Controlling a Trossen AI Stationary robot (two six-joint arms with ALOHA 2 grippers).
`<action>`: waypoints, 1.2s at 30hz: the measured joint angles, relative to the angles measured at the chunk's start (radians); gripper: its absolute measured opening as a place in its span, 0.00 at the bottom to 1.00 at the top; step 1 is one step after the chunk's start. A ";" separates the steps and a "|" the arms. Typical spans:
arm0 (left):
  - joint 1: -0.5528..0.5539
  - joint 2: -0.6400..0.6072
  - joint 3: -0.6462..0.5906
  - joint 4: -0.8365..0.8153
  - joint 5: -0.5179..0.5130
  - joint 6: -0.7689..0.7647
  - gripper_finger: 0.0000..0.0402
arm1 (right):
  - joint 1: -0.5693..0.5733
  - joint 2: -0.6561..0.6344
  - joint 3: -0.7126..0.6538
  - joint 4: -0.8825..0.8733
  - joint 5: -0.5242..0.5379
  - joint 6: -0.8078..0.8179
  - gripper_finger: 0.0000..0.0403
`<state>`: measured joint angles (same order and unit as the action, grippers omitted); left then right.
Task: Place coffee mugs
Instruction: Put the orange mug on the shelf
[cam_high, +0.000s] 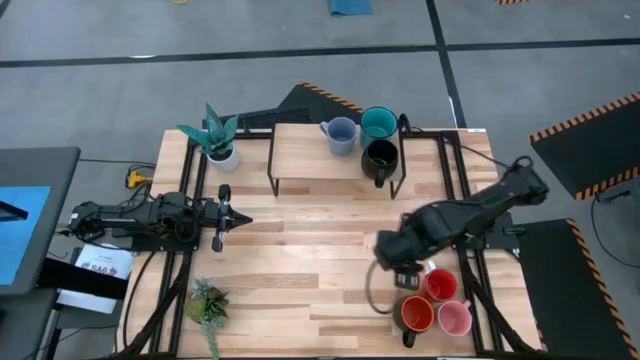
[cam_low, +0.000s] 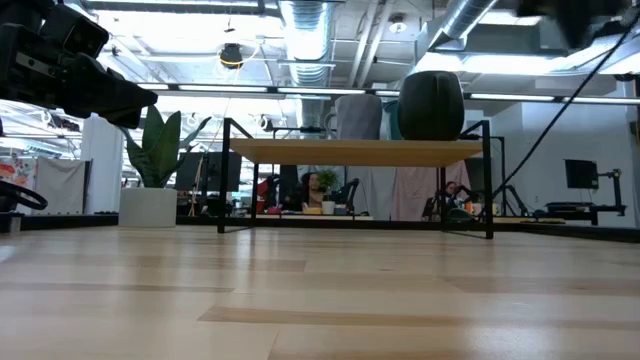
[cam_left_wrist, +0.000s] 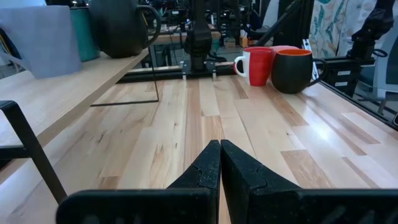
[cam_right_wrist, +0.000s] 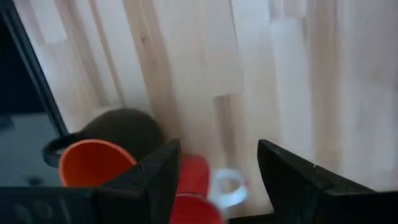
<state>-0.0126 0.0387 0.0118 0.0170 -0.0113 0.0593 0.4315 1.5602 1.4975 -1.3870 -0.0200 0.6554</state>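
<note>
Three mugs on the raised shelf: grey-blue mug, teal mug, black mug. Near the table's right corner, clustered together: red mug, dark mug with orange inside, pink mug. Right gripper spread wide just above the red mug. Left gripper pressed together, idle at the left side

Glossy ceramic red mug on a smooth pale wood table.
</note>
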 joint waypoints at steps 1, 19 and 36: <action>0.000 0.000 0.000 0.000 0.000 0.000 0.00 | 0.021 -0.033 -0.045 0.029 0.000 0.064 0.59; 0.000 0.000 0.000 0.000 0.000 0.000 0.00 | 0.314 -0.144 -0.316 0.135 0.050 1.005 0.59; 0.000 0.000 0.000 0.000 0.000 0.000 0.00 | 0.286 0.027 -0.316 0.020 -0.027 1.057 0.60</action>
<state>-0.0124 0.0387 0.0119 0.0170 -0.0113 0.0593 0.7174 1.5869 1.1815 -1.3671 -0.0467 1.7127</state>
